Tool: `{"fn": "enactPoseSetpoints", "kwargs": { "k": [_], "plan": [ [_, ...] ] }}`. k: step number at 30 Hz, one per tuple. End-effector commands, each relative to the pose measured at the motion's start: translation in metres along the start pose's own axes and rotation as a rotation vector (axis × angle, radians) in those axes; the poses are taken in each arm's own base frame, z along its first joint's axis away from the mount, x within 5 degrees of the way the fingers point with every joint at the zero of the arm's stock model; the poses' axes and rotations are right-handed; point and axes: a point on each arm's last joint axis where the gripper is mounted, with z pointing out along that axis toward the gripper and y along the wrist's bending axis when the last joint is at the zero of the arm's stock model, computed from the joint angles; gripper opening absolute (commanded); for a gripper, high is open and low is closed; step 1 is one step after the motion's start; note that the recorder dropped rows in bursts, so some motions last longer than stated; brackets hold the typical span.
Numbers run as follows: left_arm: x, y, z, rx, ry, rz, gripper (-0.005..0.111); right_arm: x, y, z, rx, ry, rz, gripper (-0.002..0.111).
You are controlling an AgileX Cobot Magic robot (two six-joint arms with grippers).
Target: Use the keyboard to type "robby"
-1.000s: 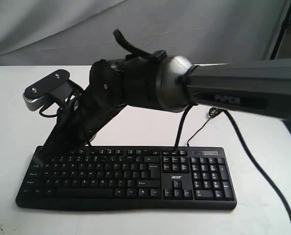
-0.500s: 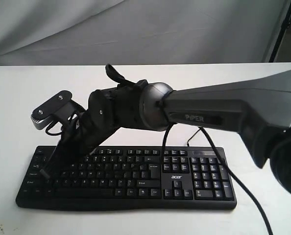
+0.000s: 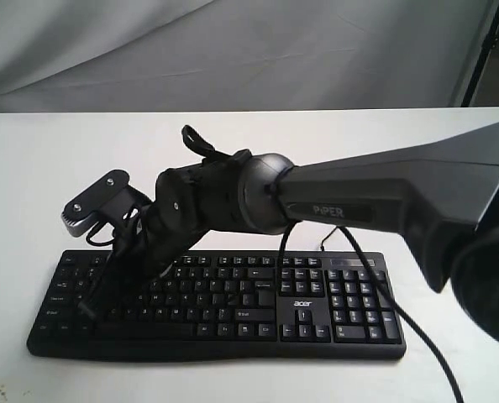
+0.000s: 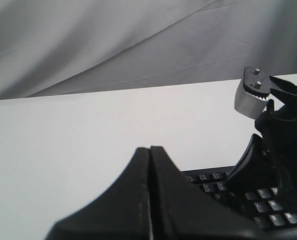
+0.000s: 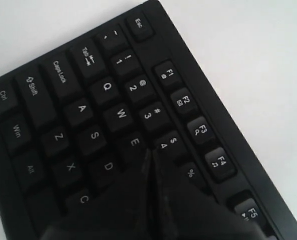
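The keyboard (image 3: 233, 306) lies flat on the white table (image 3: 31, 168), near its front edge, with the number pad on the right in the exterior view and the "acer" logo just left of that pad. There is one keyboard.

My right gripper (image 3: 86, 308) reaches across from the right and comes down over the keyboard's left end. Its two fingers are pressed together into a single point with no gap. In the right wrist view that point (image 5: 149, 152) sits between the E and 4 keys of the keyboard (image 5: 63, 100), and the keys beneath the fingers are hidden. I cannot tell whether the tip is pressing a key or only just above it.

Compared with a second ago, my right arm has dropped. The wrist camera (image 3: 94, 204) sits lower, and the fingertip has moved from the keyboard's back rows towards the nearer letter rows.

One black cable (image 3: 401, 315) hangs from my right arm and crosses the number-pad end of the keyboard.

My left gripper (image 4: 149, 150) is closed too, fingers meeting along one line and holding nothing. Past it, the left wrist view shows a few keys of the keyboard (image 4: 208, 180) and the right arm's camera (image 4: 251, 95). A grey cloth (image 3: 233, 50) hangs behind the table.
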Motion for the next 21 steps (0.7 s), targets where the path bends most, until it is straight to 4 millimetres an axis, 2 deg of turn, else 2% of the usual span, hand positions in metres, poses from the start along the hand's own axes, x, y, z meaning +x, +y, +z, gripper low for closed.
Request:
{"fn": "enactPoseSetpoints", "kwargs": {
  "k": [1,14,21],
  "plan": [
    [0.0006,-0.0003,0.0001,0.005,-0.007,0.003,0.000,-0.0011,0.0028,0.0002,0.008,-0.016,-0.026,0.000],
    [0.0006,-0.0003,0.0001,0.005,-0.007,0.003,0.000,-0.0003,0.0024,0.0005,0.012,-0.012,-0.036,0.000],
    [0.0006,-0.0003,0.0001,0.005,-0.007,0.003,0.000,0.0064,0.0020,0.0037,0.018,-0.006,-0.032,0.000]
  ]
}}
